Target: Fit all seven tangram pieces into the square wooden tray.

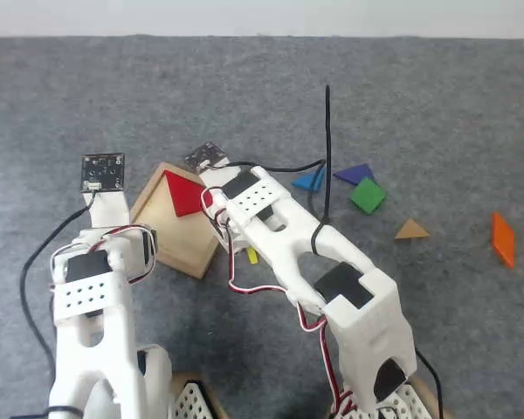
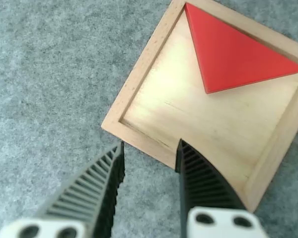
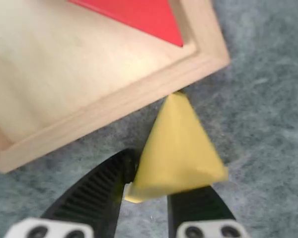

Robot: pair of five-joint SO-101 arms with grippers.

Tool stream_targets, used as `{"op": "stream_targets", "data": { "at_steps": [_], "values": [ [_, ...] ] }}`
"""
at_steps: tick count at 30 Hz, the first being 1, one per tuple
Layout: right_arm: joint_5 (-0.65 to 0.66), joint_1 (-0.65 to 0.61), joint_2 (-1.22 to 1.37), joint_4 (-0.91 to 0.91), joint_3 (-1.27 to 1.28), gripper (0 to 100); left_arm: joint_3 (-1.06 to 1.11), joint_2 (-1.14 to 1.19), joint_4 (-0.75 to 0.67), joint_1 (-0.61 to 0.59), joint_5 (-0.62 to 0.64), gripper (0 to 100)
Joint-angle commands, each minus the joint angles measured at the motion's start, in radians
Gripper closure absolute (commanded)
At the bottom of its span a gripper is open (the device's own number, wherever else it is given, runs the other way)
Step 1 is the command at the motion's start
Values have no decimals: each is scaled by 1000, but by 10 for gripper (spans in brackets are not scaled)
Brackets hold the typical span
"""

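Pale smooth wooden tray (image 2: 139, 74) on fuzzy grey felt (image 2: 49, 74).

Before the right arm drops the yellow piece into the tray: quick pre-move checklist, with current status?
1. Grip: right hand shut on the yellow triangle: ok.
2. Piece above the tray: it is outside the rim, over the carpet: not ok.
3. Piece tip clear of the rim: cannot tell.
4. Room in the tray: the red triangle lies along one side, the rest of the floor is bare: ok.
5. Left hand clear of the tray: open, fingertips right at the rim: not ok.
6. Loose pieces out of the way: blue triangle, purple piece and green square lie off to the side of the tray: ok.
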Motion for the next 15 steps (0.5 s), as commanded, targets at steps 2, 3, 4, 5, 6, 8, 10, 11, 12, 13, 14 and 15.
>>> {"op": "stream_targets", "data": {
  "at_steps": [2, 3, 4, 5, 6, 8, 10, 11, 12, 13, 14, 15],
  "values": [
    [-12, -30, -62, -16, -41, 957, -8, -9, 2, 2, 3, 832],
    [-12, -30, -59, -15, -41, 969, -8, -9, 2, 2, 3, 832],
    [-21, -28, -59, -12, -38, 989, -8, -9, 2, 2, 3, 832],
    [-37, -25, -58, -12, -38, 995, -8, -9, 2, 2, 3, 832],
    [-60, -24, -58, -10, -38, 990, -8, -9, 2, 2, 3, 832],
    [-64, -24, -58, -8, -38, 993, -8, -9, 2, 2, 3, 832],
    [-64, -25, -65, 4, -40, 993, -8, -9, 2, 2, 3, 832],
    [-63, -25, -74, 8, -41, 993, -10, -9, 2, 2, 5, 833],
    [-63, -25, -90, 15, -41, 993, -13, -9, 2, 0, 5, 833],
    [-63, -25, -110, 19, -40, 993, -15, -9, 2, -2, 6, 833],
    [-63, -25, -133, 21, -37, 993, -16, -9, 2, -6, 6, 833],
    [-63, -25, -160, 30, -35, 993, -24, -9, 2, -23, 6, 833]
  ]
}}
